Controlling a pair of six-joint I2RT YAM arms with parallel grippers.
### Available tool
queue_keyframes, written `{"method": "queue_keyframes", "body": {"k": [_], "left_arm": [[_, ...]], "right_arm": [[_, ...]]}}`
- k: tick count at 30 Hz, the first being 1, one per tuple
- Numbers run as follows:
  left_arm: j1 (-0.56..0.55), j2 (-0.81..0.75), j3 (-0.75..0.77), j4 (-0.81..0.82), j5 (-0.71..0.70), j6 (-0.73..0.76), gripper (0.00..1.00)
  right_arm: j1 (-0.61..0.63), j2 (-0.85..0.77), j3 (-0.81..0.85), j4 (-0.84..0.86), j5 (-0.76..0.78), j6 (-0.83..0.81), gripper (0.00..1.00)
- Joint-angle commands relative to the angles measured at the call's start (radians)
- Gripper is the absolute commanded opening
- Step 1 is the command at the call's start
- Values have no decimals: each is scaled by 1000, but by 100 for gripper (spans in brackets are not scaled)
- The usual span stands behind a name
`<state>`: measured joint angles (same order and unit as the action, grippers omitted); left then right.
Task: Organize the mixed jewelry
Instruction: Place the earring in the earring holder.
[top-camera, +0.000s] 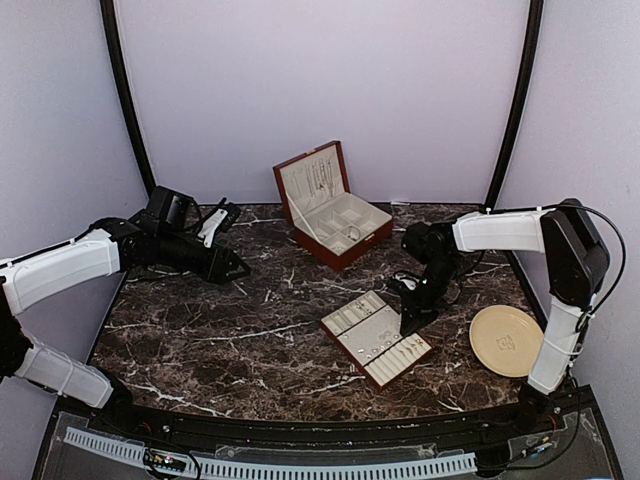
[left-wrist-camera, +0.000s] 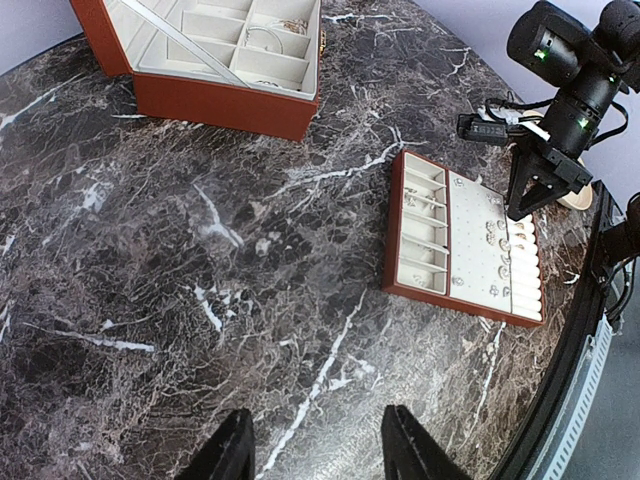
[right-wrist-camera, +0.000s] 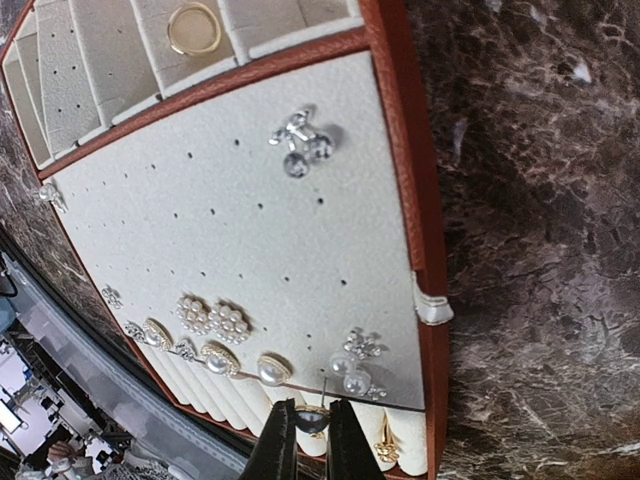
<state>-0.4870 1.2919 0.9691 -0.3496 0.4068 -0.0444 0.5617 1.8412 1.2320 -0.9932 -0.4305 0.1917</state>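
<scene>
A flat red-brown tray (top-camera: 372, 322) with a cream pad lies right of the table's middle. In the right wrist view the pad (right-wrist-camera: 230, 200) carries several earrings: a silver cluster (right-wrist-camera: 300, 145), two pearl flowers (right-wrist-camera: 210, 318), round pearl studs (right-wrist-camera: 350, 375). A gold ring (right-wrist-camera: 193, 27) lies in a compartment. My right gripper (right-wrist-camera: 310, 435) is shut on a dark pearl stud (right-wrist-camera: 312, 418), its post pointing at the pad's edge above the ring rolls. It hangs over the tray's near right end (top-camera: 412, 320). My left gripper (left-wrist-camera: 320, 455) is open and empty over bare marble, far left (top-camera: 235, 268).
The open red-brown jewelry box (top-camera: 330, 205) with cream compartments stands at the back centre, holding a few pieces; it also shows in the left wrist view (left-wrist-camera: 215, 95). A round beige plate (top-camera: 507, 340) lies at the right edge. The table's curved front edge (left-wrist-camera: 560, 400) is close to the tray.
</scene>
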Motion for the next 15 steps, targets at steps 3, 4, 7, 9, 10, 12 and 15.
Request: {"method": "queue_keyframes", "body": {"k": [3,4,7,9,10,12,15], "left_arm": [[4,-33,22,-10,9,14,45],[4,-33,21,-10,9,14,45],[4,-32,22,-10,11,14,45],[4,-33,22,-11,11,14,45],[4,-33,21,-11,11,14,45],[4,-32,22,-11,12,14,45],[5,-32,22,-11,11,14,45]], "right_arm": [[-4,-7,10,-10,-16,-6,5],[-5,-5,12,-8,-15,-5,5],[-5,3,17,-3,-17,-7,5],[-4,7,20,-2,-16,-8,5],[-5,10,21,-1,-16,-10,5],[-4,14,21,1,-20,-10,5],[-4,19,21,4,-28,-10,5]]}}
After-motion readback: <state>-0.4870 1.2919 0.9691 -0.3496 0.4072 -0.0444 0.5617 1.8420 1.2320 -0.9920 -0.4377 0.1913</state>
